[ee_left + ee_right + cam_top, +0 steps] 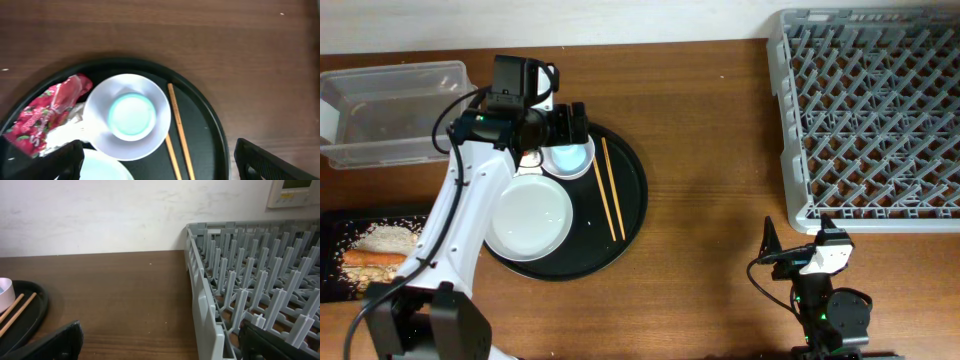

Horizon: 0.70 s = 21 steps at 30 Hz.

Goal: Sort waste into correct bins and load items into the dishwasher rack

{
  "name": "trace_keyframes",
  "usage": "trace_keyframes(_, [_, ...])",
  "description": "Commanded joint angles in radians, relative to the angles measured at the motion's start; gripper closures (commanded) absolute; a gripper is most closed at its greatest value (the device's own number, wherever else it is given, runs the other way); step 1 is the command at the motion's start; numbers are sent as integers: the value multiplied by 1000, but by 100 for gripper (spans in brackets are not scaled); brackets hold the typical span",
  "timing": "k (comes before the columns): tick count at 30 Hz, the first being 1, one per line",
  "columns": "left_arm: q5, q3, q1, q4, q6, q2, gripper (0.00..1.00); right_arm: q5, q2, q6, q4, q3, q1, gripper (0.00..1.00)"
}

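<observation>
My left gripper [571, 127] [160, 167] is open and empty, hovering above the small white bowl [556, 168] [97, 132]. The bowl holds the pale blue cup [570, 155] [131, 115]. A red shiny wrapper [47, 107] and a white tissue [64, 134] lie left of the bowl. The white plate [530, 217] [102, 169] and the wooden chopsticks [610, 188] [178, 131] also lie on the round black tray [632, 200]. Rice [388, 238] and a carrot [375, 258] lie in the black bin [332, 290]. My right gripper [798, 232] [160, 345] is open and empty beside the grey rack [875, 115] [250, 280].
The clear tub [395, 110] stands at the back left, above the black bin. Bare wooden table lies between the tray and the rack. In the right wrist view the tray's edge [37, 307] and chopstick tips [15, 311] show at far left.
</observation>
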Motion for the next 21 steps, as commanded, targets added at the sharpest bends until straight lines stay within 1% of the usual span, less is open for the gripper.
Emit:
trace_keyframes(1, [-33,-2,13,2,23,-3,4,8,-5,-8,-5,-5,-6,2])
trace_keyframes(3, [-42,-2,32,1,5,-3,5,8,-5,-8,-5,-5,-6,2])
trace_keyframes(5, [-90,-2,74,-5,-79,-3,5,8,-5,-8,-5,-5,-6,2])
trace_keyframes(7, [-78,-2,157,-25,-156,-3,5,8,-5,-8,-5,-5,-6,2])
trace_keyframes(9, [-66,-2,191,-34,-154,-3,11,8,-5,-8,-5,-5,-6,2])
trace_keyframes(10, [-67,-2,205,-37,-140,-3,22,9,-5,-8,-5,-5,-6,2])
trace_keyframes(11, [-67,-2,219,-35,-91,-2,33,8,-5,-8,-5,-5,-6,2])
trace_keyframes(12, [-74,-2,230,-26,-17,4,39,9,-5,-8,-5,-5,-6,2])
trace_keyframes(13, [-89,-2,235,-17,38,15,41,8,-5,-8,-5,-5,-6,2])
trace_keyframes(16, [-125,-2,235,-12,154,64,41,9,-5,-8,-5,-5,-6,2])
trace_keyframes(19, [-126,-2,235,-6,207,127,41,8,-5,-8,-5,-5,-6,2])
trace_keyframes(21, [-127,-2,235,3,210,164,41,8,-5,-8,-5,-5,-6,2])
